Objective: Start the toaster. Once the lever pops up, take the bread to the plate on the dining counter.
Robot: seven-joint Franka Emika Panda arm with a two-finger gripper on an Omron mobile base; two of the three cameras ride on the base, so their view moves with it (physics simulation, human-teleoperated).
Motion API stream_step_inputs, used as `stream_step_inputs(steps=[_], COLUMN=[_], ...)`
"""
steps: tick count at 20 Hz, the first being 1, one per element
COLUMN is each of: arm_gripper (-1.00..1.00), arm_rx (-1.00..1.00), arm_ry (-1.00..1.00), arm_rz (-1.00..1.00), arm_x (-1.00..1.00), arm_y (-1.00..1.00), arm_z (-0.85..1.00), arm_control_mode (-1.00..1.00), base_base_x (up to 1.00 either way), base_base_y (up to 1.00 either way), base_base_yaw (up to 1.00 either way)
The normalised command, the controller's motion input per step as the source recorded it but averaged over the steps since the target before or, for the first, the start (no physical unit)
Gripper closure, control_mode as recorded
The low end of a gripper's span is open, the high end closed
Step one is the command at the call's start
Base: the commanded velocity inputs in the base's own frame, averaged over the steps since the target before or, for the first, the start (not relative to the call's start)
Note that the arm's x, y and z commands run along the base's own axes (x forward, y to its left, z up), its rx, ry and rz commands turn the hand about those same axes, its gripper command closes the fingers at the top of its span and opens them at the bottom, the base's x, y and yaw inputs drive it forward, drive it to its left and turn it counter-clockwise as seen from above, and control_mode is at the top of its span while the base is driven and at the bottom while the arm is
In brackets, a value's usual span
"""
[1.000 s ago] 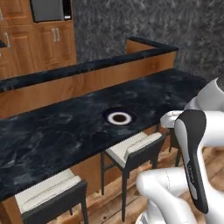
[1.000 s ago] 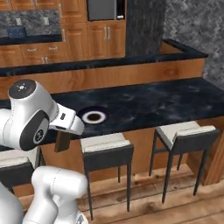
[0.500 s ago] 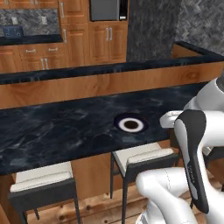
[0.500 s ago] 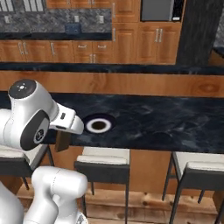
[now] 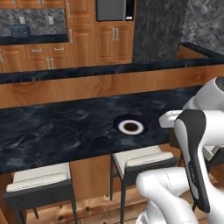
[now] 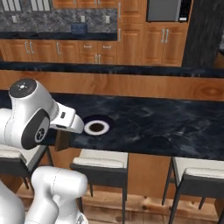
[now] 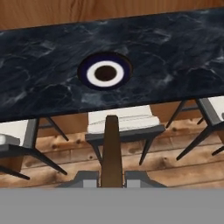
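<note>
On the dining counter (image 5: 52,127), near its front edge, sits the plate (image 5: 131,127), with a dark spot at its white centre. Short of that plate, out over the stools (image 7: 124,124), the gripper (image 7: 112,175) hangs with its fingers closed on the bread (image 7: 112,148), seen edge-on as a thin brown slab in the hand view. Far beyond the plate, against the back wall, a small dark-blue box is probably the toaster (image 6: 78,29), too small to confirm.
</note>
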Motion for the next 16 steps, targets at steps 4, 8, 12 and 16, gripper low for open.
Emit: stream_step_inputs(steps=[4, 8, 12, 16], arm_gripper=[1.0, 1.0, 1.0, 1.0], arm_rx=[0.0, 0.0, 0.0, 0.0], arm_ry=[0.0, 0.0, 0.0, 0.0], arm_rz=[0.0, 0.0, 0.0, 0.0], arm_x=[0.0, 0.0, 0.0, 0.0], arm_y=[0.0, 0.0, 0.0, 0.0], arm_z=[0.0, 0.0, 0.0, 0.0], arm_control_mode=[1.0, 1.0, 1.0, 1.0], base_base_x=[0.32, 0.16, 0.3, 0.51], base_base_y=[0.2, 0.35, 0.34, 0.19], base_base_yaw=[0.0, 0.0, 0.0, 0.0])
